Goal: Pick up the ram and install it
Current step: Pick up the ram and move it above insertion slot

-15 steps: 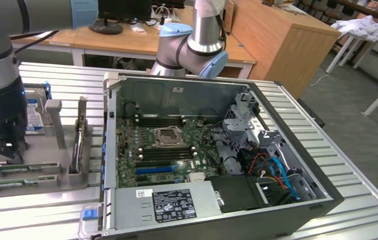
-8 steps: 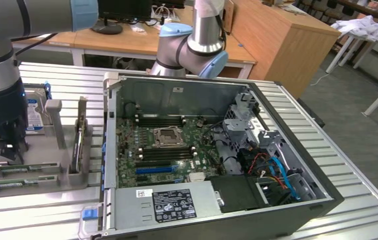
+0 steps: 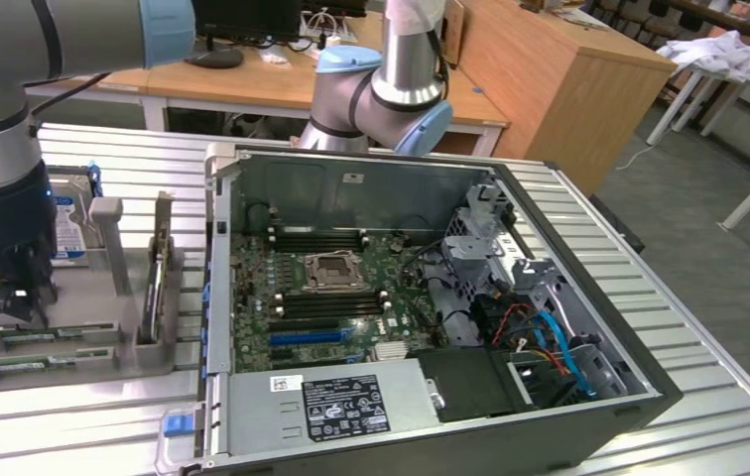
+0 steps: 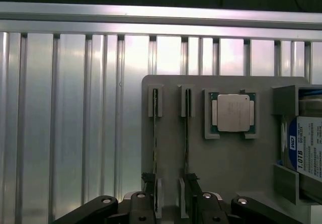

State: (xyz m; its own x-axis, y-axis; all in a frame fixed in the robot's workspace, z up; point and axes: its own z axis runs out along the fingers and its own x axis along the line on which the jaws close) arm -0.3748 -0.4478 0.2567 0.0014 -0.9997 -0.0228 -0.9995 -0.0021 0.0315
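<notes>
Open, empty hand (image 4: 170, 182) hovers over grey tray (image 4: 226, 163) holding two ram sticks (image 4: 155, 143).

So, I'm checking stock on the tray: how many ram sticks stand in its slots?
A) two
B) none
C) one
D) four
A: two ram sticks stand on edge in the tray, side by side next to the processor.

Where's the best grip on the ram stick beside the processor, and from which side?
I'd pinch the ram stick mid-length across its two flat faces, coming straight down from above. It stands on edge in the tray, its ends seated in slotted holders, so only its mid-span is free.
</notes>
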